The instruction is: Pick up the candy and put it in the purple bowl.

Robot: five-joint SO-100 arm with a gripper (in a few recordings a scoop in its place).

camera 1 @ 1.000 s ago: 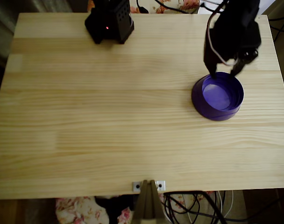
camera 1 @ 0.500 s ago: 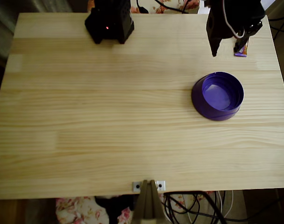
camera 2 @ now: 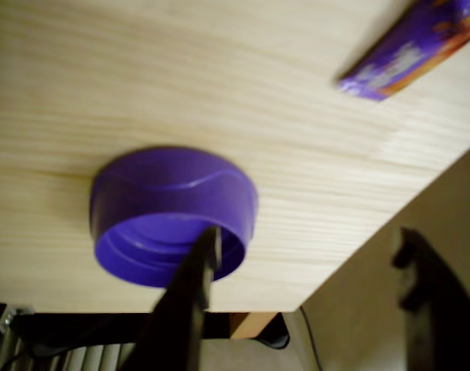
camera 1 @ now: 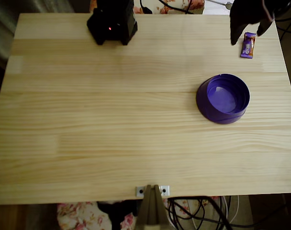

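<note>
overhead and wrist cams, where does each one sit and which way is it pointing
Overhead view: fixed above, looking straight down on the table; the arm's base and the gripper with open jaws show along the top edge.
Wrist view: rides on the gripper, looking past its jaws across the tabletop.
Both show the candy lying on the table and the purple bowl.

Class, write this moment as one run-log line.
gripper: open, empty, above table's far right corner | candy: flat on table by gripper | purple bowl: empty, apart from candy | stage: pre-grasp
</note>
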